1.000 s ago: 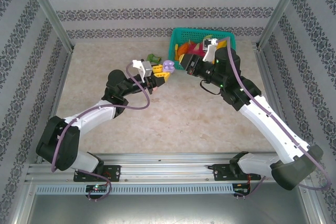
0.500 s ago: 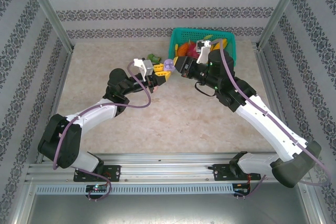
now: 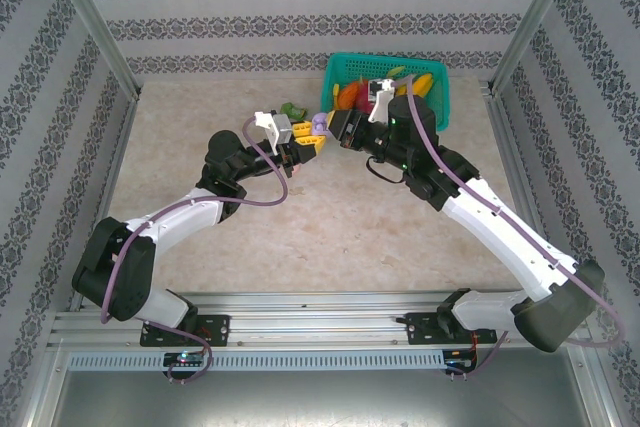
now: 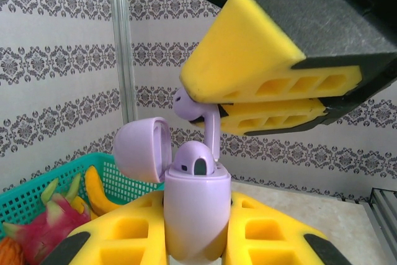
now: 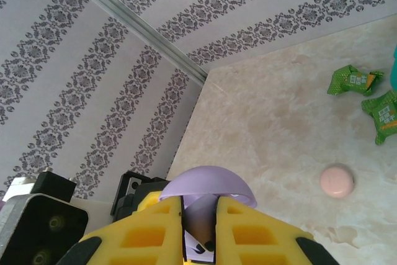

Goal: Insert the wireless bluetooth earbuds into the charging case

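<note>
While the left arm has kept its place over the middle of the table (image 3: 330, 217), the right arm has edged in near the basket (image 3: 440, 82) at the far edge. The right gripper (image 3: 337, 128) now meets the left gripper (image 3: 303, 140) nose to nose.

The left gripper stays clamped on the lilac charging case (image 4: 195, 215), which is upright, lid tipped back, and raised clear of the table. Just above it, in the left wrist view, the right gripper's fingers are pinched together on a purple earbud (image 4: 209, 130). Its stem points down just beside what looks like a second earbud (image 4: 193, 161) already seated in the case.

The carry therefore looks finished, and insertion is the step in hand. The stem must line up with the free socket before those fingers let go.

Farther off, the green wrappers (image 3: 290, 110) lie near the table's far edge, with a pink case (image 5: 337, 181) lying near them.
</note>
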Available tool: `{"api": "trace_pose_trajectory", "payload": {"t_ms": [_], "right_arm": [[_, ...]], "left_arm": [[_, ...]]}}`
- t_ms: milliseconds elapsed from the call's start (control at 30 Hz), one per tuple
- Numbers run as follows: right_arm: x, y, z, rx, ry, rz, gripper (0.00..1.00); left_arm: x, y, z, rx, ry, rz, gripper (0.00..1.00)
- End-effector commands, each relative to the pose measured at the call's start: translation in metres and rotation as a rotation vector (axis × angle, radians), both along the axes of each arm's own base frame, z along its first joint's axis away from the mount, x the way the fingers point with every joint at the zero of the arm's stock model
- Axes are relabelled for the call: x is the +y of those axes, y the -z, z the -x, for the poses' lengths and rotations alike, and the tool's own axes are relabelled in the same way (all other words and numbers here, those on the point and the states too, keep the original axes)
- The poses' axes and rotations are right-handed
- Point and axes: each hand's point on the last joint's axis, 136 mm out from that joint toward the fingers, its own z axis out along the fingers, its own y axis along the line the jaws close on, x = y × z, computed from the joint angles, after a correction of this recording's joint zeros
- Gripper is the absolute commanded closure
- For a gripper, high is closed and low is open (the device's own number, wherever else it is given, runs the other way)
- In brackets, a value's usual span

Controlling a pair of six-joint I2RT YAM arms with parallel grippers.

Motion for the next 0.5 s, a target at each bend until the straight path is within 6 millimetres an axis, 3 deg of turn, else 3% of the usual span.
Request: {"api": "trace_pose_trajectory", "payload": {"t_ms": [0, 467], "right_arm": [[0.002, 0.006, -0.002, -0.008, 0.004, 0.013, 0.84], [0.013, 0.023, -0.002, 0.028, -0.032, 0.04, 0.85]], "left_arm": [[-0.005, -0.026, 0.011, -0.077, 0.04, 0.038, 1.0], [-0.006, -0.026, 0.011, -0.076, 0.043, 0.039, 1.0]]}}
